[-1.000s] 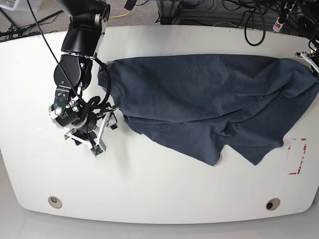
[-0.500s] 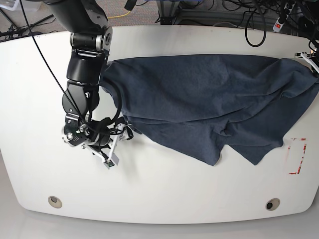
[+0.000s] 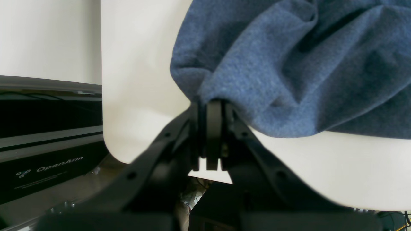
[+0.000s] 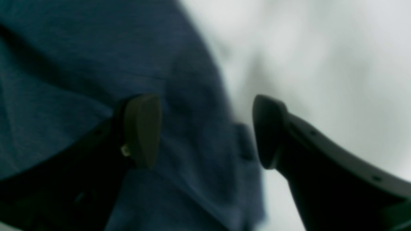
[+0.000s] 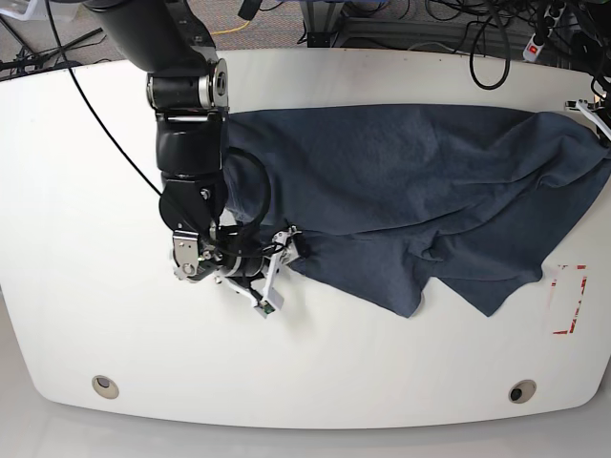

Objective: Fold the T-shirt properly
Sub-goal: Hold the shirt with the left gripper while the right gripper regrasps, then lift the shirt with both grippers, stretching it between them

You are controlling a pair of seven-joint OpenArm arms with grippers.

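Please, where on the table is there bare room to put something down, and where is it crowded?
Free: the white table along the near edge below the T-shirt, and the side beyond the right hand. Crowded: the middle and far part under the shirt, and the corner where the left hand holds its edge.

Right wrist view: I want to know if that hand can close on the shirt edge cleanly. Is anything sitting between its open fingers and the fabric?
Nothing visible does. The right hand is open with the T-shirt edge lying directly between its fingers, over bare table. The view is blurred, so small obstructions can't be ruled out.
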